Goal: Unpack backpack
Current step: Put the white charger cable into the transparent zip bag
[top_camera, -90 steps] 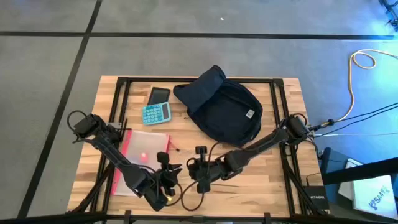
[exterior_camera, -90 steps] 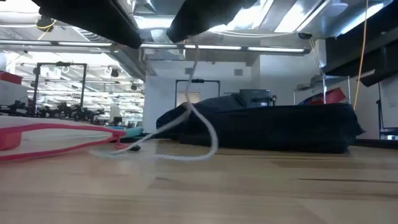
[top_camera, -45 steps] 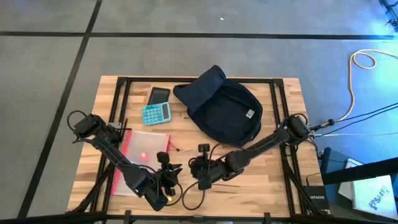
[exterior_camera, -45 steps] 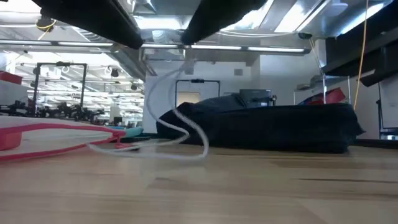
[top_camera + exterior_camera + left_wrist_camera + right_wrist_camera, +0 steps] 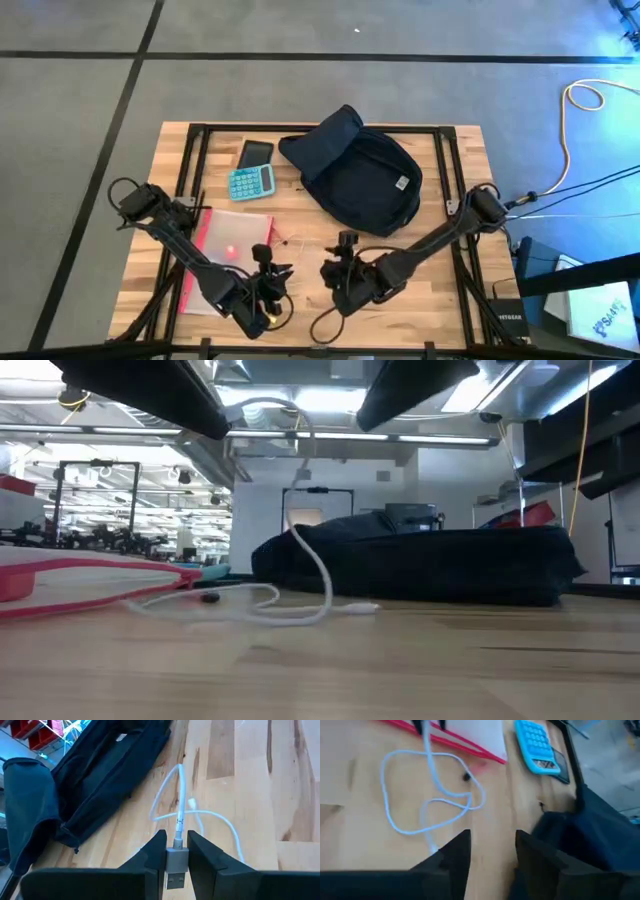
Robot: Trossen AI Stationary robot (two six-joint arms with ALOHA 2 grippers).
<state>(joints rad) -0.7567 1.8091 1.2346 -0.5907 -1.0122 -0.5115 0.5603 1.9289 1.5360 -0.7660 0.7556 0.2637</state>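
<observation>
Count on table: one backpack, one blue calculator, one dark phone, one clear red-edged pouch, one white cable with a USB plug. Arms: two, each with one two-finger gripper, i.e. left gripper and right gripper. All other item kinds: one each, no duplicates seen.

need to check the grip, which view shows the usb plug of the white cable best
The left wrist view: the USB plug sits close up, clamped between the left gripper fingers, with the white cable looping away. The low and right wrist views show only the cable; the high view shows the plug too small to make out.
</observation>
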